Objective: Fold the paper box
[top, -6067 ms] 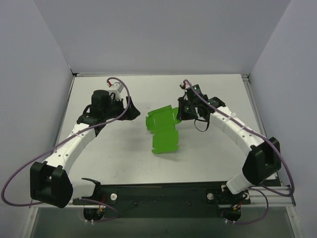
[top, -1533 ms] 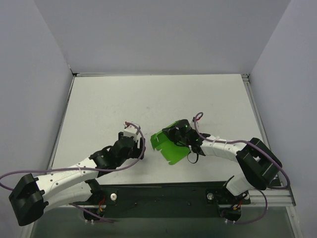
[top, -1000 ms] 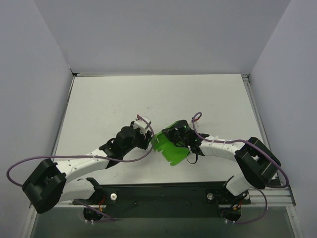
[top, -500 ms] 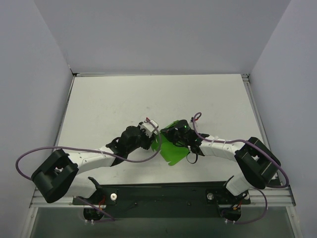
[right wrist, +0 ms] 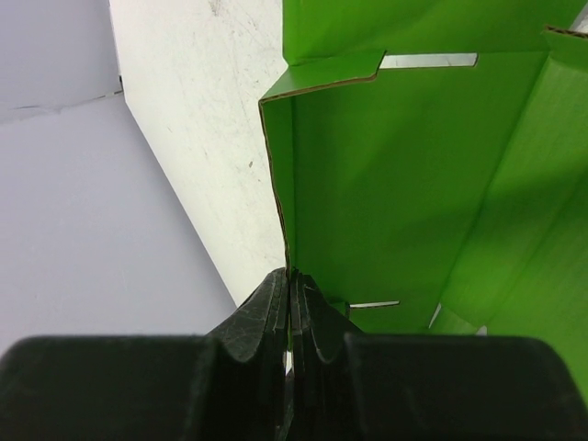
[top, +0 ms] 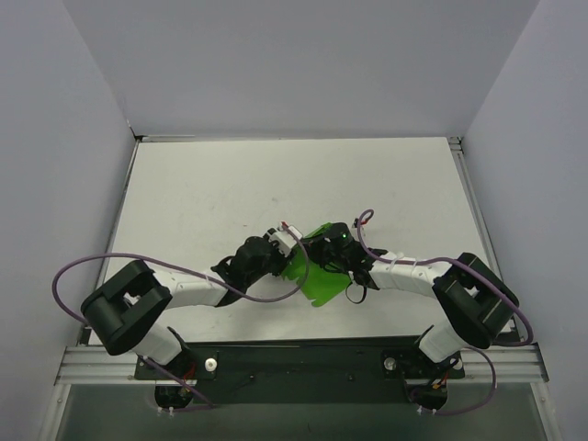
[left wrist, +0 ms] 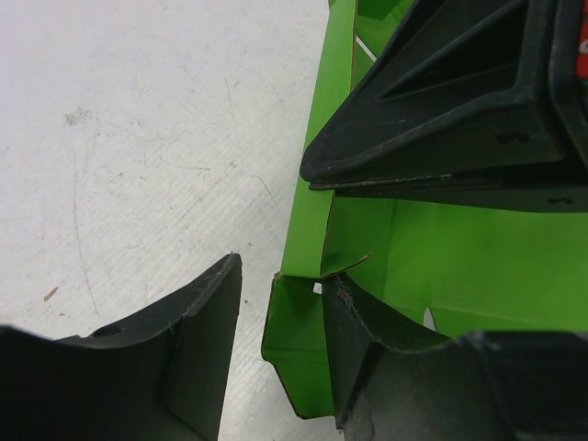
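Here, the right gripper [right wrist: 290, 287] pinches the paper box [top: 319, 280] by its wall; the left gripper [left wrist: 280, 308] stands spread astride 1 flap [left wrist: 294, 354], where an off-centre squeeze could crease it.

Count taken at inspection.

- Bright green thin card box [top: 320, 280]: one, the only green item. It lay directly at the fingertips of both grippers.
- White-and-black jointed robot arms: two, the left arm [top: 188, 292] and the right arm [top: 413, 271].
- Black two-finger grippers: two, the left gripper [left wrist: 280, 317] and the right gripper [right wrist: 290, 292]. Each showed two fingers, four in all.
- Purple cables: two. One purple cable [top: 64, 271] looped over the left gripper, and a second purple cable [top: 531, 322] looped well behind the right gripper.
- White scuffed table [top: 230, 184]: one.
- Plain pale grey walls [top: 303, 64]: three.
- Black base rail [top: 294, 360]: one.
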